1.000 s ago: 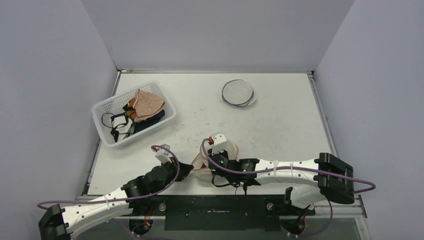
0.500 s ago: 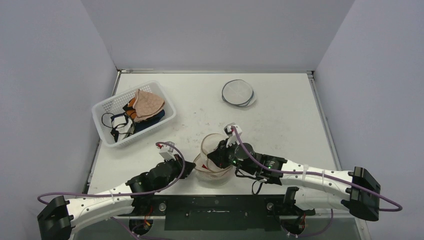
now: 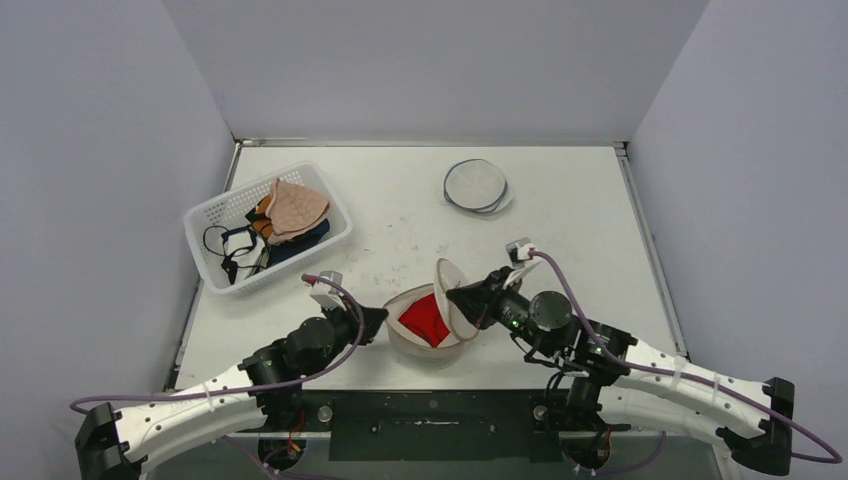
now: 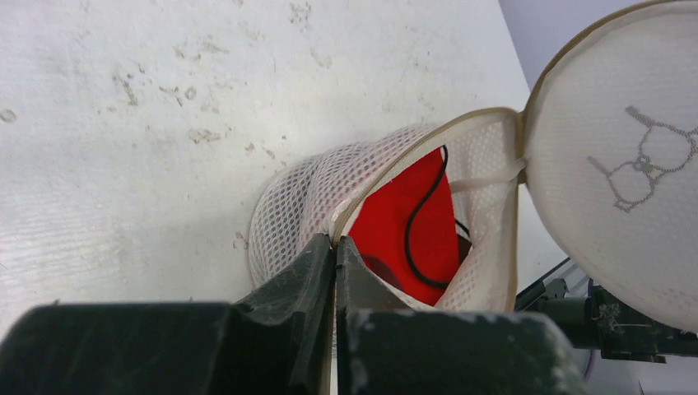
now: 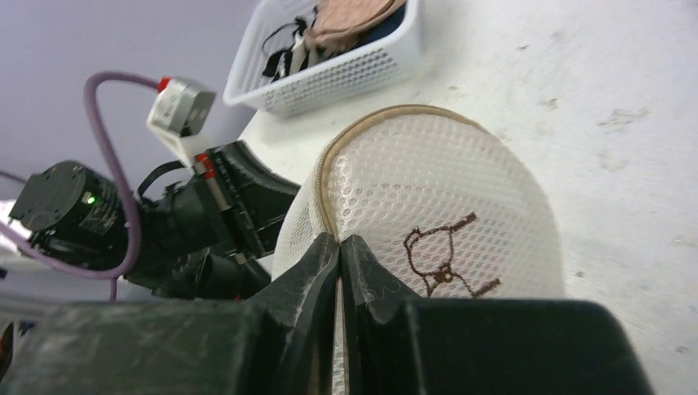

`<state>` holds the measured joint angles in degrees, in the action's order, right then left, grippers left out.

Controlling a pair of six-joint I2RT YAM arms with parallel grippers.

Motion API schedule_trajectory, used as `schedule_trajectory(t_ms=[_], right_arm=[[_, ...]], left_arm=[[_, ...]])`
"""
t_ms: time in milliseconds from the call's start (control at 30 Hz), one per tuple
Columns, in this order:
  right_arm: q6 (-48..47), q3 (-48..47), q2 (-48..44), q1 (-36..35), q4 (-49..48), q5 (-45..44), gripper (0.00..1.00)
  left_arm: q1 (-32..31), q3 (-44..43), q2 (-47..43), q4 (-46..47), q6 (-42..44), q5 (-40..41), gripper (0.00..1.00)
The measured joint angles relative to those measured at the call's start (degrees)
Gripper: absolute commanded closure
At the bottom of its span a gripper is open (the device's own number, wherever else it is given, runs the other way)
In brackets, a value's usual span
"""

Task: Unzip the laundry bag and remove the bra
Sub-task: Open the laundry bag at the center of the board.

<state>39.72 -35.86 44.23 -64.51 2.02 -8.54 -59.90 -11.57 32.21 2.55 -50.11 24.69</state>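
The laundry bag (image 3: 400,343) is a round white mesh pouch near the table's front centre, and it stands unzipped. Its lid (image 3: 452,297) is tipped up on edge. A red bra (image 3: 424,320) with a black strap lies inside (image 4: 411,222). My left gripper (image 3: 374,322) is shut on the bag's left rim (image 4: 335,240). My right gripper (image 3: 464,298) is shut on the lid's zipped edge (image 5: 340,239). The lid (image 5: 436,189) shows a brown embroidered figure. The bag's mesh wall (image 4: 296,197) bulges left of my left fingers.
A white plastic basket (image 3: 210,222) holding several garments stands at the back left. A flat round mesh pouch (image 3: 477,186) lies at the back centre. Grey walls close off three sides.
My right gripper has swung to the right and pulled the lid round and up. The bag has gone from partly open to wide open, baring the red bra. My left gripper kept its hold.
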Motion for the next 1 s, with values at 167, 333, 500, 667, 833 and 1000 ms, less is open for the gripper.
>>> schedule_trajectory(t_ms=[167,333,500,667,833,1000], right_arm=[[0.6,1.8,-10.3,0.0,5.7,-10.4,0.95],[3.1,2.1,-15.5,0.0,12.1,-19.7,0.77],[5.9,2.1,-17.4,0.0,19.6,-27.3,0.38],[4.8,1.2,-18.4,0.0,23.8,-29.4,0.34],[-0.8,-2.2,-15.1,0.1,21.5,-21.8,0.34],[-3.5,-4.6,-0.1,0.0,14.8,-12.9,0.33]], left_arm=[[0.1,-2.7,-4.7,-4.6,2.6,2.7,1.0],[0.1,-5.4,-4.6,-7.5,4.7,4.1,1.0],[0.1,-6.3,-1.9,-8.2,5.6,4.0,1.0],[0.3,-6.5,0.7,-8.9,5.8,3.3,1.0],[0.4,-8.7,2.9,-10.2,5.8,2.3,1.0],[0.4,-11.5,4.0,-11.4,5.6,1.4,1.0]])
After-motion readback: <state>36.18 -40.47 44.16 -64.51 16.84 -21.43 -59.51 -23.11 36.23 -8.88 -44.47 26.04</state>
